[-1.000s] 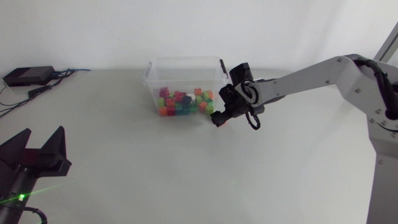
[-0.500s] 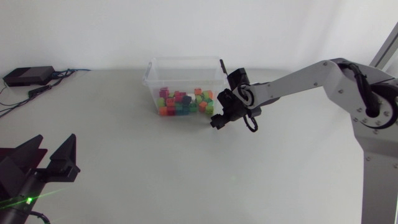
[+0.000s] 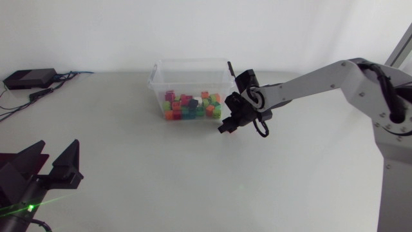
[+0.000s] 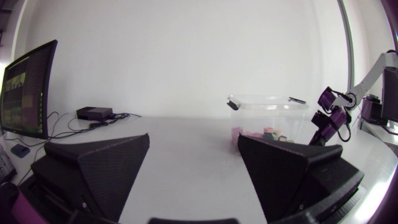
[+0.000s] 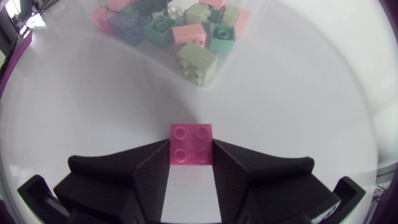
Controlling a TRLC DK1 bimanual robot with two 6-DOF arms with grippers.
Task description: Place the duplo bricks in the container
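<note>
Pink duplo brick pinched in right claw beside container — left claw gapes, empty.

My head camera sits high above the table, looking down from afar on the container. My left wrist camera looks level across the tabletop at that same container, well off. My right wrist camera faces steeply down, close beside its corner. All three share it.
</note>
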